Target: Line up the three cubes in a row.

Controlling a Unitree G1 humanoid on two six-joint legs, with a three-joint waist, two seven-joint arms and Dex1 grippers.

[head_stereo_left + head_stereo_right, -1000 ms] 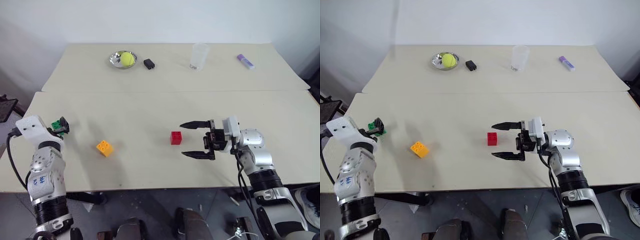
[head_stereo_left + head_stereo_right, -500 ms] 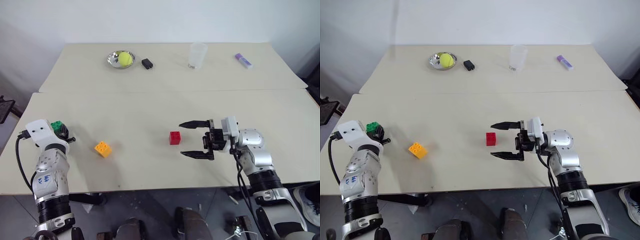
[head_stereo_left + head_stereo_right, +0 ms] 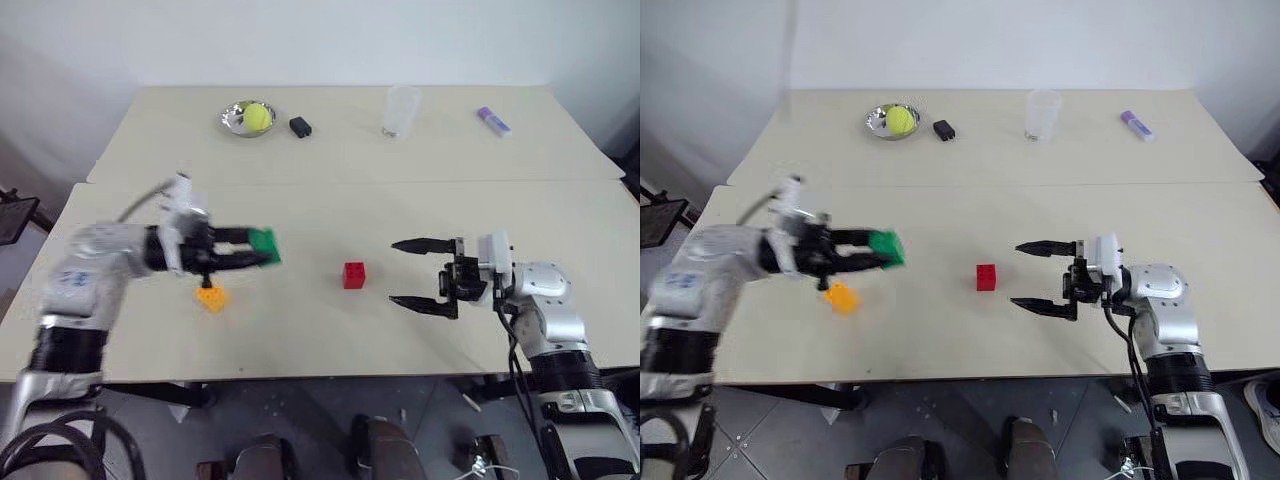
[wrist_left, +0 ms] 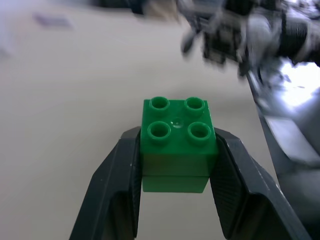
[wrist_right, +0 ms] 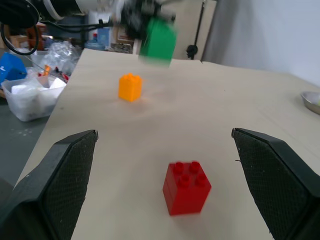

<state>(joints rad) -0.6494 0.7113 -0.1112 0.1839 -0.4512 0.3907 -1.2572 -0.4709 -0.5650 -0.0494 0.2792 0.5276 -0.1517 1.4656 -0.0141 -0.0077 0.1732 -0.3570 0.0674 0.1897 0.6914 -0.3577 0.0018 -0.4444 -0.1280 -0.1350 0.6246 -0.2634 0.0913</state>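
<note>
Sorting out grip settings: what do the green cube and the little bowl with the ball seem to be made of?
The green cube looks like hard moulded plastic: even colour, smooth slightly glossy faces, four crisp round studs on top. The bowl at the table's far side looks like polished metal, silvery and reflective along its rim, though it is too small to be sure.

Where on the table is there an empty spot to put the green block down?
Bare table lies between the green block and the red block, and behind both. It is tighter by the orange block and near the open right hand.
</note>
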